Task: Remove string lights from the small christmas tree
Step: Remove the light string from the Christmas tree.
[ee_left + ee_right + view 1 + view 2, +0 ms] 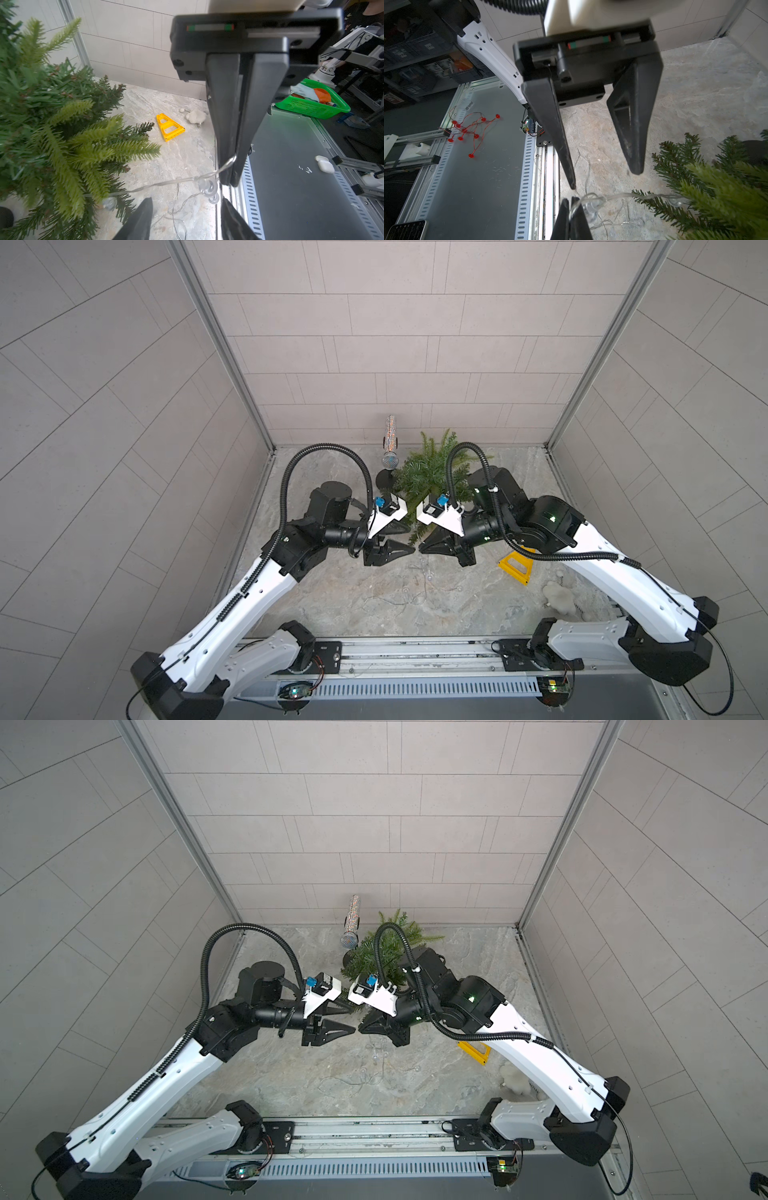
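Note:
The small christmas tree (428,477) (386,952) stands at the back of the stone table top, green branches drooping; its base is hidden. My right gripper (570,200) is shut on the string lights (623,195), a thin clear wire with round bulbs. The wire runs taut from those fingertips into the tree's lower branches (62,124). More wire lies in loose loops on the table (411,593) (365,1077). My left gripper (187,200) is open, tip to tip with the right gripper (420,547), with nothing between its fingers; the taut wire (166,182) passes just beyond them.
A glittery microphone (390,443) on a black stand rises just left of the tree. A yellow triangular piece (515,566) and a white fluffy toy (559,597) lie at the right under the right arm. Tiled walls enclose three sides; a metal rail (415,655) runs along the front.

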